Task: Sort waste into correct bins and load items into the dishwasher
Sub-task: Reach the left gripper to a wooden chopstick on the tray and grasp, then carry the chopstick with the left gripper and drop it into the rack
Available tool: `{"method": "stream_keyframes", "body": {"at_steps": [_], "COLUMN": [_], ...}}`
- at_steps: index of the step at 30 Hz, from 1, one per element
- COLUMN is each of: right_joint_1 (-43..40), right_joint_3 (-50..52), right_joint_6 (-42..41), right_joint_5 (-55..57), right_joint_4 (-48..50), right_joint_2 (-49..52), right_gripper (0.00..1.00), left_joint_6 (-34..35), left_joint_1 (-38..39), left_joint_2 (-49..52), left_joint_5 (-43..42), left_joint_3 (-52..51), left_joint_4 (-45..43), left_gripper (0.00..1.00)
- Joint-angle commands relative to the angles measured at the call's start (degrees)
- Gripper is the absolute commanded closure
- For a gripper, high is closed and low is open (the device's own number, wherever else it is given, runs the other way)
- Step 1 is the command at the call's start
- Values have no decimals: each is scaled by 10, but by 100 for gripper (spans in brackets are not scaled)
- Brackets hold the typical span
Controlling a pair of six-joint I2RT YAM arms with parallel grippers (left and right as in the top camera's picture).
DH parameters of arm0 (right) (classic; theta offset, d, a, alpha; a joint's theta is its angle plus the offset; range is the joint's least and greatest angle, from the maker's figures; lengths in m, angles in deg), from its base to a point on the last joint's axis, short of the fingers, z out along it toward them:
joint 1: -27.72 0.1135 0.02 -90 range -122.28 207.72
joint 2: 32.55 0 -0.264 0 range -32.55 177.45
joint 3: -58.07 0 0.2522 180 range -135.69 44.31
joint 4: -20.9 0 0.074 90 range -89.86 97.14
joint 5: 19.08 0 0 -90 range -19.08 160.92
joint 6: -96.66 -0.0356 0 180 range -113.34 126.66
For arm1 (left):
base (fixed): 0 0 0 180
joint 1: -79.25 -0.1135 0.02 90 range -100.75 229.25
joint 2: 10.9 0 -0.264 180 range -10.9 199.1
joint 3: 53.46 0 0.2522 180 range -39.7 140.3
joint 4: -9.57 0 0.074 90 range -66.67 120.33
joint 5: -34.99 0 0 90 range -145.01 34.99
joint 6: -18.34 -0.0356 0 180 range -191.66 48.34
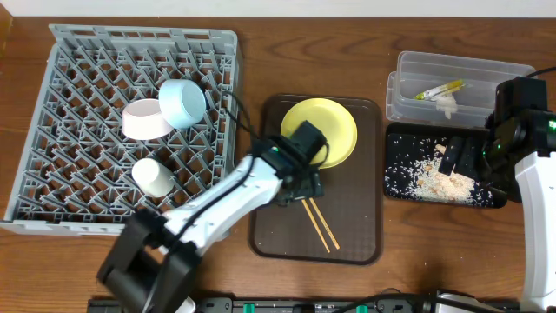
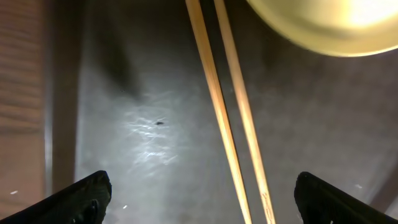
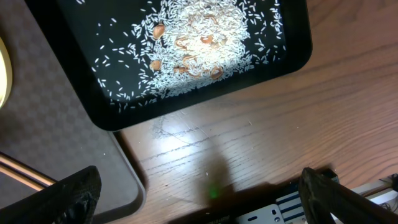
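The chopsticks (image 1: 318, 223) are lying side by side on the brown tray (image 1: 360, 243), near the middle of the front edge, just beside the yellow plate (image 1: 323, 130). The left gripper (image 1: 302, 181) is hovering right over them, jaws spread wide, gripping nothing. Toward the right edge, the right gripper (image 1: 460, 158) is hanging above the black tray (image 3: 298, 50) of rice crumbs (image 3: 199, 37), jaws wide apart and empty too.

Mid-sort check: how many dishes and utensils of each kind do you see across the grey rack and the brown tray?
Bowls: 2 (round white bowl, round light-blue bowl)
Cups: 1 (small white cup)
Plates: 1 (round pale-yellow plate)
Chopsticks: 2 (thin wooden chopsticks)
Total: 6
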Motion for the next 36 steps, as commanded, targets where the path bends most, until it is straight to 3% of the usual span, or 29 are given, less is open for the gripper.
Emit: {"method": "stream_keyframes", "body": {"at_steps": [1,14,19,24,31,36], "right_joint_1": [-2,-2,-2,-2,-2,-2], "right_joint_3": [-9,-9,-9,-9,-9,-9], "right_joint_6": [3,3,3,3,3,3], "right_joint_5": [6,6,6,6,6,6], "right_joint_4": [-2,-2,-3,-3,-3,-5], "right_joint_2": [-1,-1,-1,-1,-1,-1], "right_gripper": [1,1,1,1,1,1], "left_joint_6": [31,31,31,30,30,28], "left_joint_1": [12,16,16,16,16,11], "left_joint_2": [39,86,86,86,86,85], "left_joint_5": [21,20,18,18,19,21], "left_joint_3": [-3,-28,-53,-58,-58,-57], "left_joint_4": [-2,7,4,3,-4,-8], "left_gripper": [5,6,25,56,77,85]}}
